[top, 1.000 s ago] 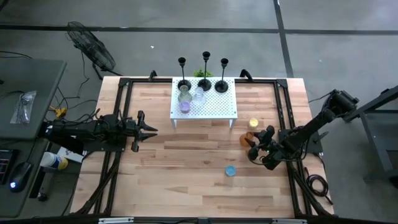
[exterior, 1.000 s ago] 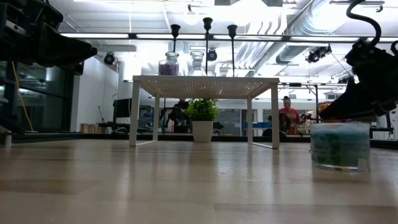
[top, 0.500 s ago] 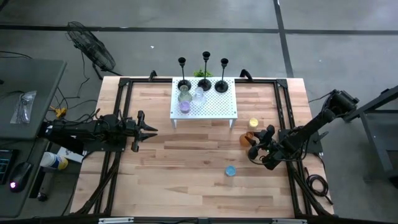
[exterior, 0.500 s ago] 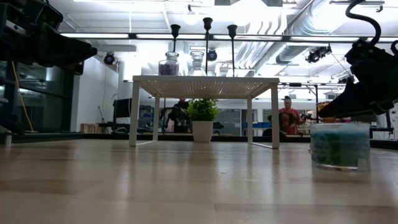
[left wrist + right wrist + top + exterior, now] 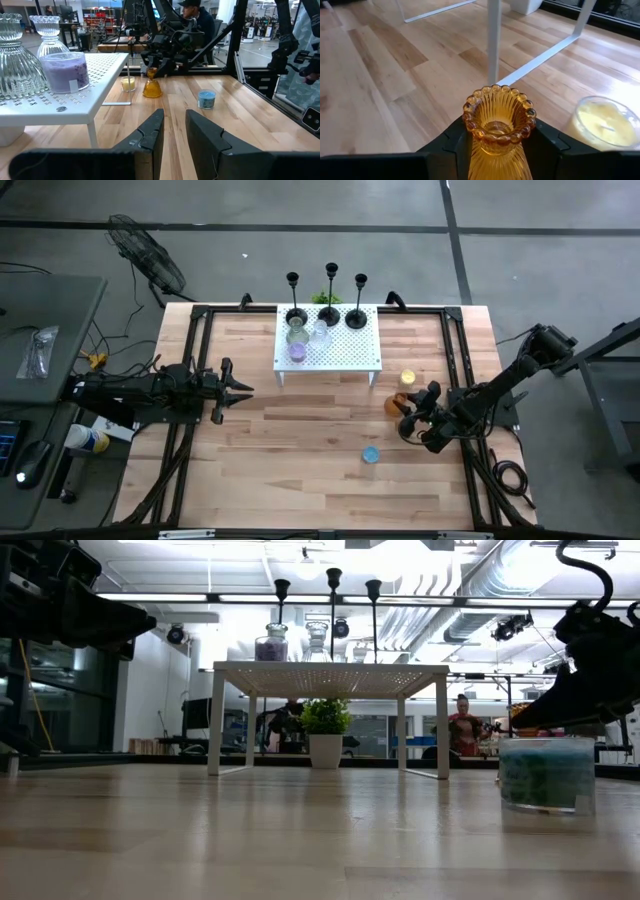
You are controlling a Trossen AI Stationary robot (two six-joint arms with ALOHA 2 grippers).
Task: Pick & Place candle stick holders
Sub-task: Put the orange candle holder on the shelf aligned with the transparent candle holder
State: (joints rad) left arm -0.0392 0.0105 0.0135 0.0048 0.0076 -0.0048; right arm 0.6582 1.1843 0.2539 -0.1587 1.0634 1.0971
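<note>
**Candle holders: table stock and gripper positions**

Item 1. White stand (image 5: 340,352), perforated top, at 12 o'clock on the wooden table (image 5: 300,450). On it: three black candlesticks (image 5: 330,290) in a row along the far edge; a clear ribbed holder (image 5: 15,60) and a clear stemmed holder (image 5: 48,35); a purple cup (image 5: 297,352) filled with purple wax, nearest the stand's front left corner. A potted plant (image 5: 325,730) shows behind the stand in the low view.

Item 2. Orange holder (image 5: 499,127), ribbed glass with a beaded rim, upright, at about 3 o'clock on the table, just off the stand's front right leg (image 5: 493,35). The right gripper (image 5: 410,412) has its fingers (image 5: 547,145) pressed against both sides of this holder, clamped on it. Nothing visible inside.

Item 3. Yellow cup (image 5: 407,380), yellow wax inside, just beside the orange holder toward 12 o'clock, off to the right of the stand.

Item 4. Blue cup (image 5: 371,454), blue-green fill, at about 5 o'clock, alone on bare wood, near the right gripper but apart from it.

Item 5. Left gripper (image 5: 240,389), at 9 o'clock, pointing toward the table centre, well apart from every holder. Fingers (image 5: 150,135) stand slightly parted with nothing between them.

Surroundings: a floor fan (image 5: 148,255) beyond the table's far left corner; people (image 5: 462,725) in the room behind.
</note>
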